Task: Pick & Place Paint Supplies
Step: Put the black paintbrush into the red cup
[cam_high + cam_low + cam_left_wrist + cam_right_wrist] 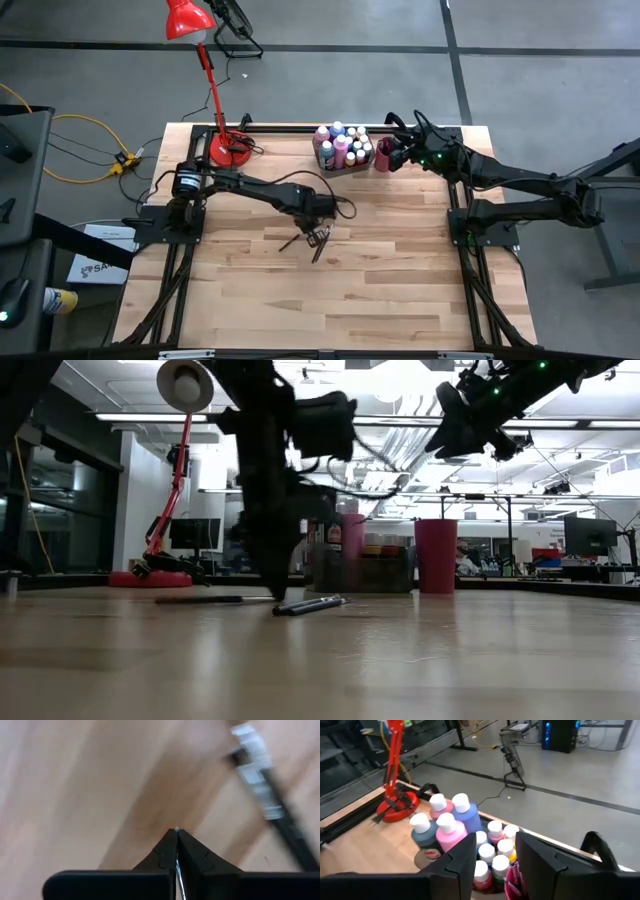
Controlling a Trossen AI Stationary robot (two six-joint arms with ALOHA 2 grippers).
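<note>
The left tool (322,233) is down low over the middle of the wooden surface (400,280), well away from the red cup (383,155), its fingers (170,852) clenched tight on something thin and silvery that just pokes out between the tips — too slim to tell what it is. Right beside it lie the loose paintbrushes (305,241), dark handles flat on the surface, and the low view shows a couple (310,604) lying side by side at the foot of the arm. Up at the far edge, the right tool (399,152) hangs above the cup, fingers (462,862) spread apart and holding nothing. Just beside the cup, the paint bottles (342,145) stand packed upright in the grey bin (322,160), white caps showing. The red lamp (205,70) stands further along that edge.
</note>
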